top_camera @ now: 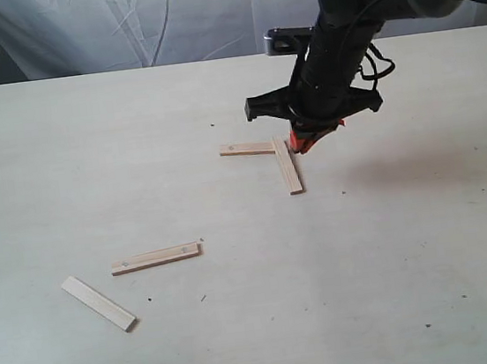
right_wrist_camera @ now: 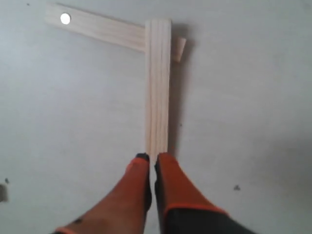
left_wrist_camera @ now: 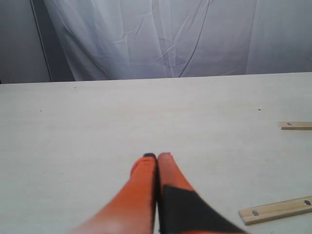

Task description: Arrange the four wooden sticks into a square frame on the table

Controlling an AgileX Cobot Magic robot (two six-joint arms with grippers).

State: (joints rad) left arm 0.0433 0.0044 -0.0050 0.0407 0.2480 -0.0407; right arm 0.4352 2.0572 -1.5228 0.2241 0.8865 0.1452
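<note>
The pale bench (top_camera: 395, 261) fills most of every view, with a creased white cloth (top_camera: 117, 24) hanging behind it. The dark right arm (top_camera: 354, 0) reaches down over the bench's far half. Its orange right fingers (right_wrist_camera: 170, 180) are slightly apart with nothing between them. In the right wrist view their tips sit at one end of a grained stick (right_wrist_camera: 158, 87), which runs straight away from them; whether they touch it I cannot tell. At its end farthest from the fingers this stick lies across a holed stick (right_wrist_camera: 95, 27), making an L-shaped corner. The holed stick's tip pokes out just past the crossing.

The left fingers (left_wrist_camera: 141, 190) are pressed together and hold nothing. A two-holed stick (left_wrist_camera: 275, 210) lies near them, off to one side, and another stick's end shows farther out. In the exterior view the two-holed stick and a plain stick (top_camera: 98, 303) lie well apart from the right fingers. They are near each other but not touching, and neither is joined to the L.
</note>
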